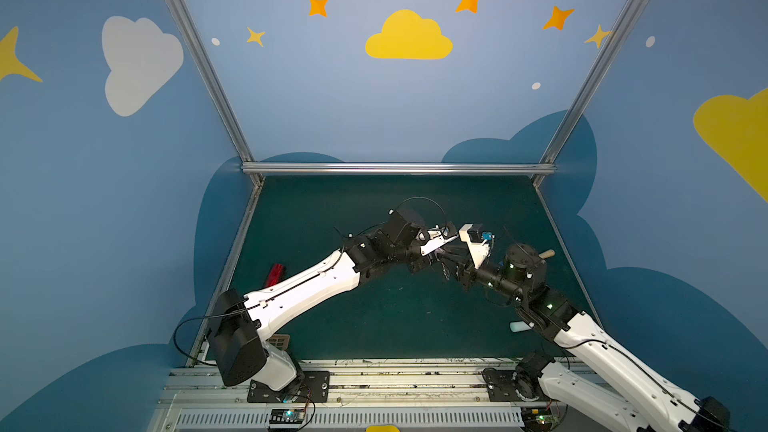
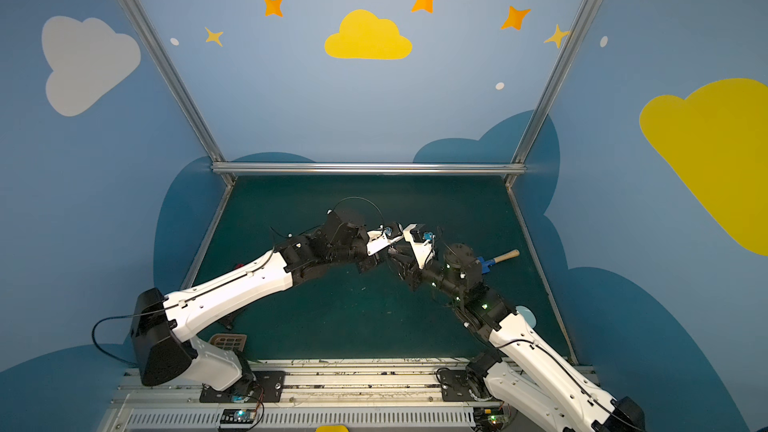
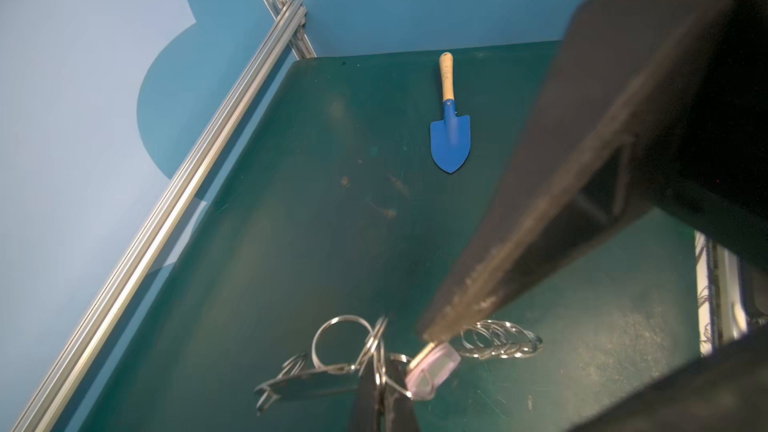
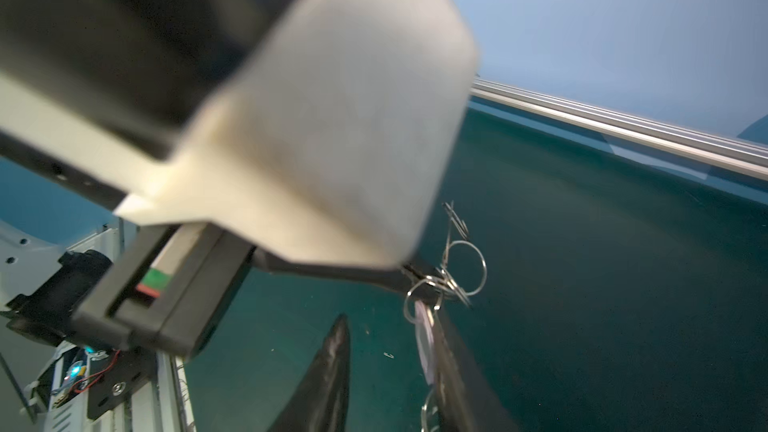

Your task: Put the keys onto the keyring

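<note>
The left claw [image 3: 380, 384] is pinched together on a split ring [image 3: 376, 351] of the keyring [image 3: 303, 384]. The key [image 3: 432, 369] hangs just beside it, seemingly part-threaded, though blur hides the join. The right claw [image 4: 386, 326], its tines apart, should push the key's head gently along the coil, without twisting.

No legible text or labels anywhere

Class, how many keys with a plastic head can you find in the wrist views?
1. The key, pale-headed, sits beside the split rings of the keyring, which the left jaws grip by a ring; it lies against one right finger. More may be hidden from view.
</note>
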